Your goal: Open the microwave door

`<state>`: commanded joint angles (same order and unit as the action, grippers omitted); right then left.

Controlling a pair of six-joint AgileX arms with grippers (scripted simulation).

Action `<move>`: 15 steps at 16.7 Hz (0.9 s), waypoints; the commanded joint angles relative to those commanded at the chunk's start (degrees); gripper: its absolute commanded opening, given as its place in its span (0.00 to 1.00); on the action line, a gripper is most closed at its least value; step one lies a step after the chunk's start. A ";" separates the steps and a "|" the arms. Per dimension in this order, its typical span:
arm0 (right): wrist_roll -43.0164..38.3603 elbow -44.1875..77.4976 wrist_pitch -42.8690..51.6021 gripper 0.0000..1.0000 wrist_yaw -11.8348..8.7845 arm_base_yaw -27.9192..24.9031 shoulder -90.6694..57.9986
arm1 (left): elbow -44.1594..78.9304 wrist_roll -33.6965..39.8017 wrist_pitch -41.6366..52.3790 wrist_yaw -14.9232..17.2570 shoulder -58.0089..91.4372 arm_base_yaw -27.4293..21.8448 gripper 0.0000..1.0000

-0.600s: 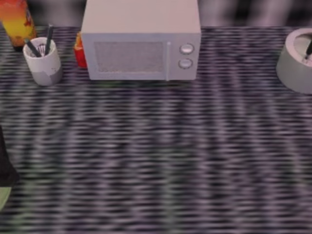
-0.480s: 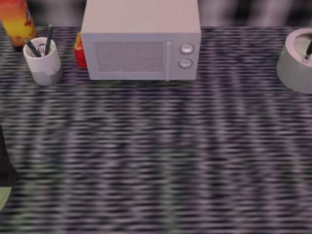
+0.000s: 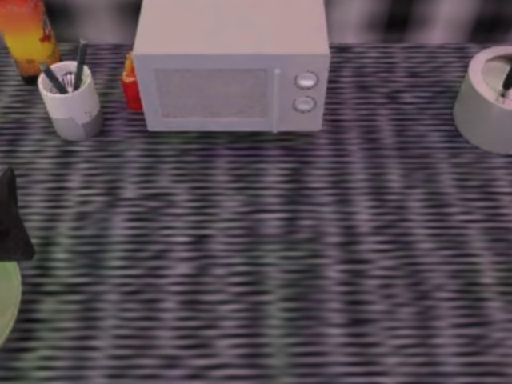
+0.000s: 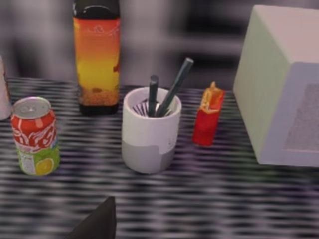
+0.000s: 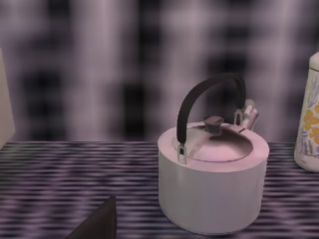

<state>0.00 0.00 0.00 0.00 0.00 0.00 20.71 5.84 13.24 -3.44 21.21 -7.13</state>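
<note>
The microwave (image 3: 231, 66) stands at the far side of the table (image 3: 264, 256), a bit left of the middle. The microwave door (image 3: 210, 94) is flat against the front, with its thin handle bar (image 3: 277, 98) just beside the two knobs (image 3: 305, 91). The left arm (image 3: 11, 220) peeks in at the table's left edge, well apart from the door. Nobody can tell if its gripper is apart or together. The right gripper is not seen.

Rendered kitchen tabletop: microwave (image 3: 231, 66), kettle (image 5: 213, 179), sauce bottle (image 4: 96, 56), soda can (image 4: 35, 135), utensil cup (image 4: 149, 128).
</note>
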 joint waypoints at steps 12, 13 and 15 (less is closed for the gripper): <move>0.00 0.00 0.00 1.00 0.00 0.00 0.00 | 77.74 19.48 35.15 -9.69 72.08 -20.61 1.00; 0.00 0.00 0.00 1.00 0.00 0.00 0.00 | 83.34 20.95 37.87 -10.43 77.33 -22.17 1.00; 0.00 0.00 0.00 1.00 0.00 0.00 0.00 | 93.29 23.61 43.07 -11.83 87.01 -25.08 1.00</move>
<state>0.00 0.00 0.00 0.00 0.00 0.00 113.99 29.45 56.31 -15.27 108.22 -32.21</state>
